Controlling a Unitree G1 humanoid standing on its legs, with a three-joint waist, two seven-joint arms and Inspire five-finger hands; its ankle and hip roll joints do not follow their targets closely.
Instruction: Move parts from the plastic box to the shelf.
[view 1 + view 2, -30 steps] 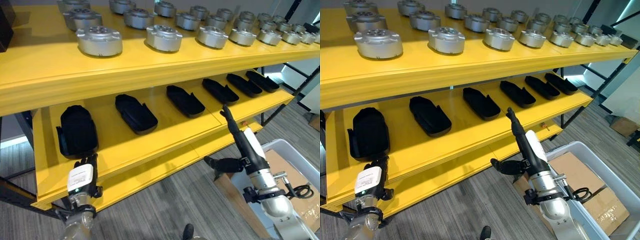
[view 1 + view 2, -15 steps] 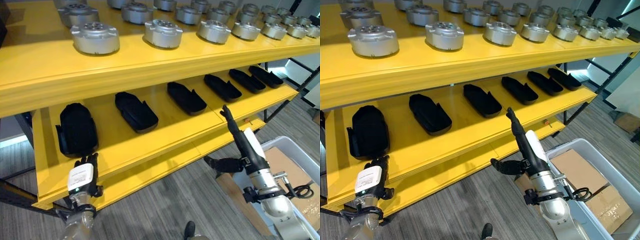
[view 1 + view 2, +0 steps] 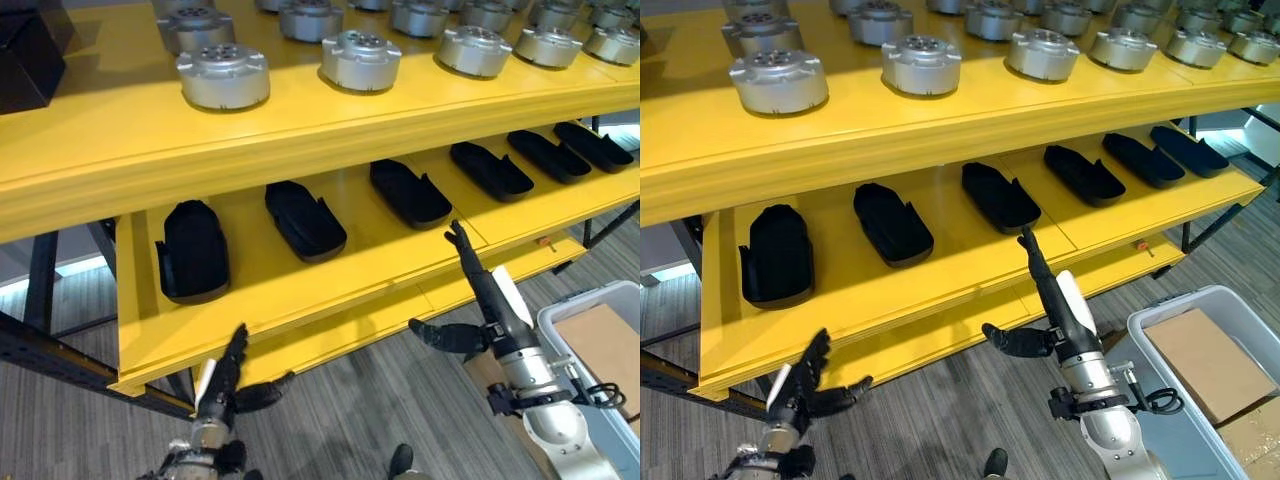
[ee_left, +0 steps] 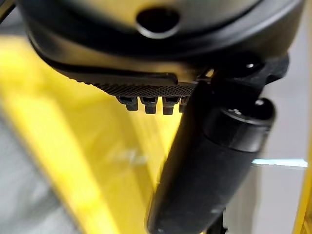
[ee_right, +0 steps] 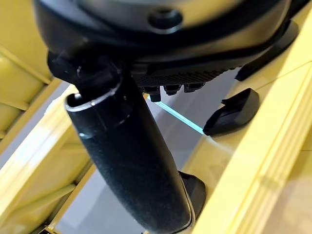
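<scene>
Several black moulded parts lie in a row on the yellow lower shelf [image 3: 330, 292]; the leftmost [image 3: 193, 250] and the third [image 3: 410, 193] are two of them. My right hand [image 3: 497, 310] is open and holds nothing. Its straight fingers [image 3: 462, 250] point up at the shelf's front edge, just right of the third part, and its thumb sticks out to the left. My left hand [image 3: 222, 385] hangs below the shelf's left front edge, open and empty, thumb spread to the right. The grey plastic box [image 3: 590, 298] stands on the floor at the lower right, beside my right arm.
Silver round parts [image 3: 222, 77] stand in rows on the yellow upper shelf [image 3: 120, 130]. A black case [image 3: 30, 60] sits at its far left. Brown cardboard [image 3: 1205, 350] lies in the plastic box. Dark shelf legs [image 3: 40, 290] stand at the left, over grey plank floor.
The view has shifted left and down. My left hand has risen a little and turned edge-on, with its thumb now spread. My right hand keeps its pose at the shelf edge.
</scene>
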